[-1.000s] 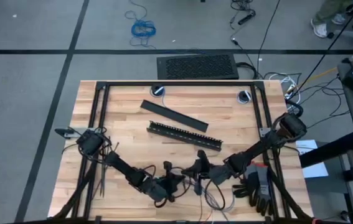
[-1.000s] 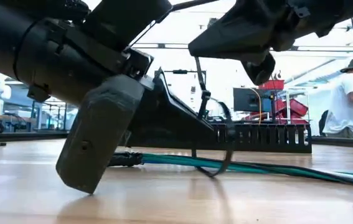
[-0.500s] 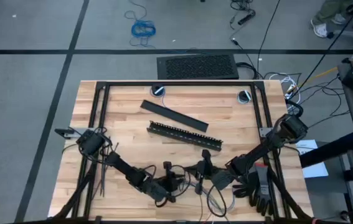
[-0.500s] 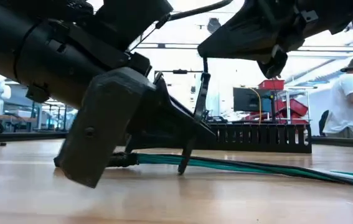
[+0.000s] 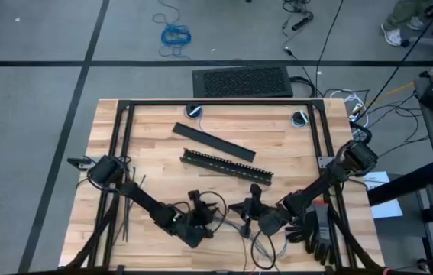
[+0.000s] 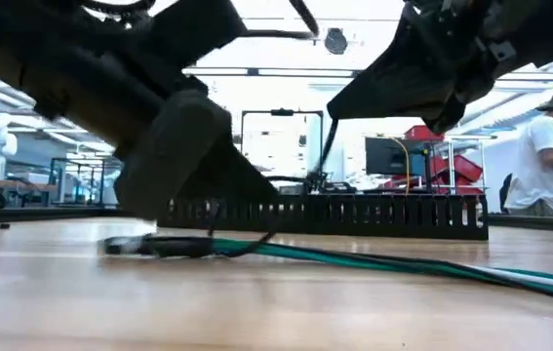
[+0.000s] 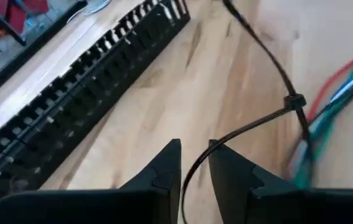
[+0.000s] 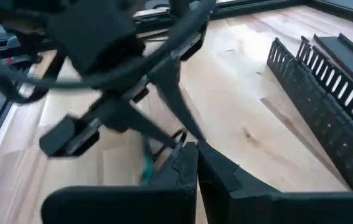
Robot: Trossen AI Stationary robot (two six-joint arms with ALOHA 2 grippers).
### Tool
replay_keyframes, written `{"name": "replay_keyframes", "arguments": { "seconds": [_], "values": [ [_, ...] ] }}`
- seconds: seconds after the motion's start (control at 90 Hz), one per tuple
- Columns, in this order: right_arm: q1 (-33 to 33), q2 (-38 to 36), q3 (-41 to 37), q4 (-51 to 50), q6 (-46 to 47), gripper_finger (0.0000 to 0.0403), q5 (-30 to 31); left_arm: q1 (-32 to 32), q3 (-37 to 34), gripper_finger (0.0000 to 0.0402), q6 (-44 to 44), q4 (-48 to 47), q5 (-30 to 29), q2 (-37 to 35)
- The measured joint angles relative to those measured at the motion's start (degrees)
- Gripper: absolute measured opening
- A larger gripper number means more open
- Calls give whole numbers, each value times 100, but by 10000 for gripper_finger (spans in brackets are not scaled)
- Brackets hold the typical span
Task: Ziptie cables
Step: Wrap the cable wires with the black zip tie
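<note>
The left gripper (image 7: 193,163) has its jaws drawn narrow, and the free tail of a ziptie (image 7: 251,127) runs straight into the slit between them, so it appears to be pinching that strap. From there the strap arcs out to its locking head, which sits on the cables (image 7: 325,109), a thin bundle of blue, green and pale wires with a red one beside them. The right gripper (image 8: 195,158) has its fingers pressed together just beside the same bundle; what they pinch cannot be made out.

Compared with half a second ago, the left gripper has risen off the table and drawn back toward its own side. In the low view it no longer hangs close to the wood, and the strap that stood nearly upright between the arms now shows as a looser curve above the bundle. From above, a wide loop of strap trails between the two grippers.

That suggests the tail is already threaded through the head and the pull to tighten is under way, but the loop is not yet snug. The cables lie at the near edge of the table (image 5: 155,145), well in front of the slotted bar (image 5: 227,166).
</note>
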Motion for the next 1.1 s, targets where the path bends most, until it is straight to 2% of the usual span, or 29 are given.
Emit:
{"name": "replay_keyframes", "arguments": {
  "seconds": [0.156, 0.311, 0.344, 0.456, 0.522, 0.689, 0.9, 1.1],
  "values": [
    [-43, 2, 0, 112, -46, 0, 67, -25, 0, 82, 269, 541, 181, 2],
    [-1, 2, 0, 523, -444, 0, 570, 10, 6, 83, 685, 1203, 480, 42],
    [-5, 2, 0, 647, -541, 0, 443, 16, 9, 83, 718, 1265, 528, 73],
    [-118, 2, 0, 833, -480, 0, -606, 42, 1, 83, 874, 1311, 565, 176],
    [-131, 2, 2, 670, -346, 0, -660, 41, 0, 83, 897, 1386, 566, 181],
    [-131, 4, 0, 93, 42, 0, -370, 20, 0, 83, 897, 1388, 556, 181],
    [-1, 7, 0, 59, 373, 0, -221, 30, 0, 83, 847, 976, 215, 181],
    [238, 7, 0, -687, 1141, 0, -12, 9, 1, 83, 1142, 951, 24, 179]
  ]
}}
